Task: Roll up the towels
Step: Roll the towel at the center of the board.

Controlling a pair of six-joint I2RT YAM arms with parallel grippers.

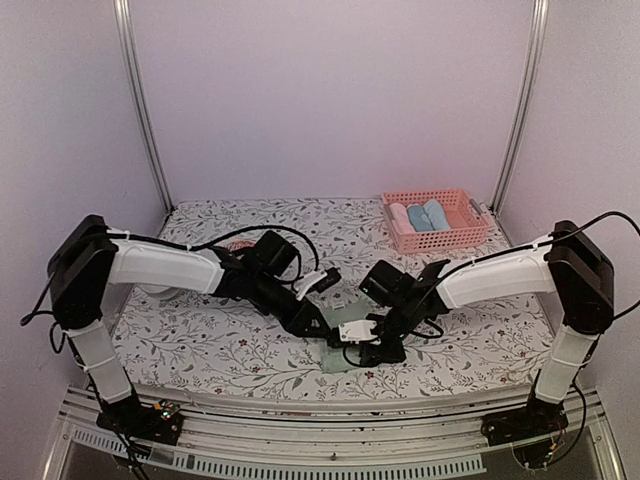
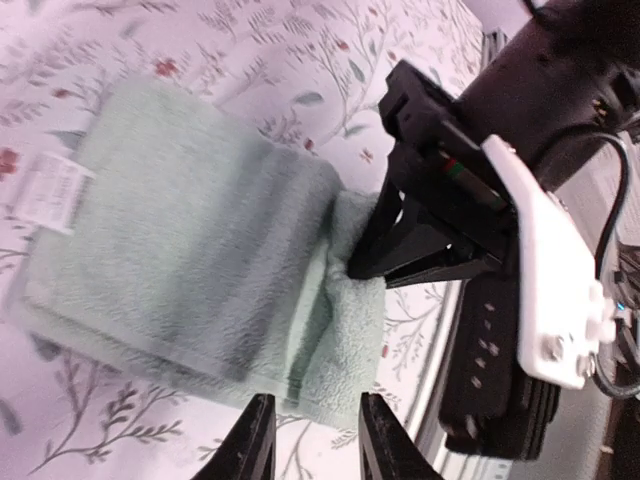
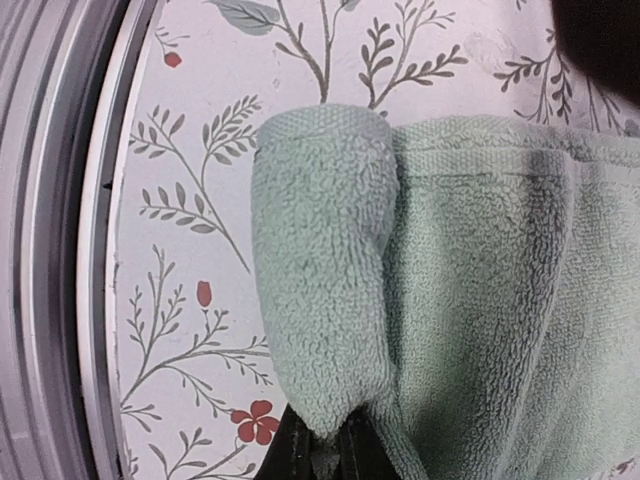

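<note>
The white tag on the green towel is illegible.

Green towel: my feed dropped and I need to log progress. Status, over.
Left tool open at the green towel edge. Right tool shut on its rolled end. Rest lies flat. Basket far back, nothing in the way.

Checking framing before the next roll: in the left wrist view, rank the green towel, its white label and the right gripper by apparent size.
1. sage green towel, largest.
2. right gripper, close behind; its body may sit nearer the lens, so this gap is unsure.
3. white label, clearly smallest.
</note>
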